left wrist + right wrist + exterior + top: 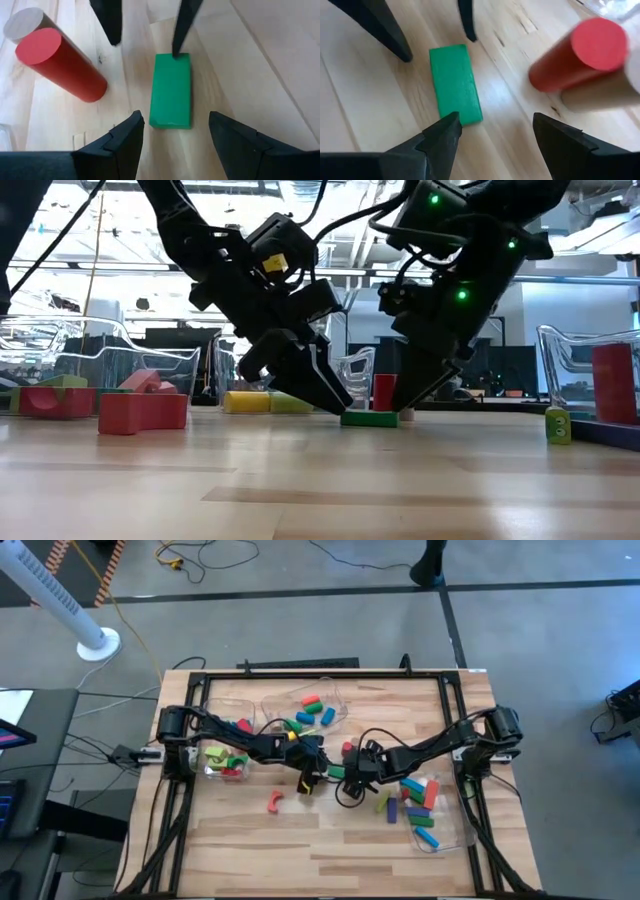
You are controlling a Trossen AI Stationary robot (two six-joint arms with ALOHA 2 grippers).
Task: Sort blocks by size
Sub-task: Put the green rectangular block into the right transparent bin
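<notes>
left gripper [172, 132] jaws spread, empty, astride one end of one flat green bar [170, 90] | right gripper [492, 132] jaws spread wide, empty, at the bar's other end | one red cylinder [60, 64] upright just beside the bar | both arms slant down, meeting over the bar
</notes>
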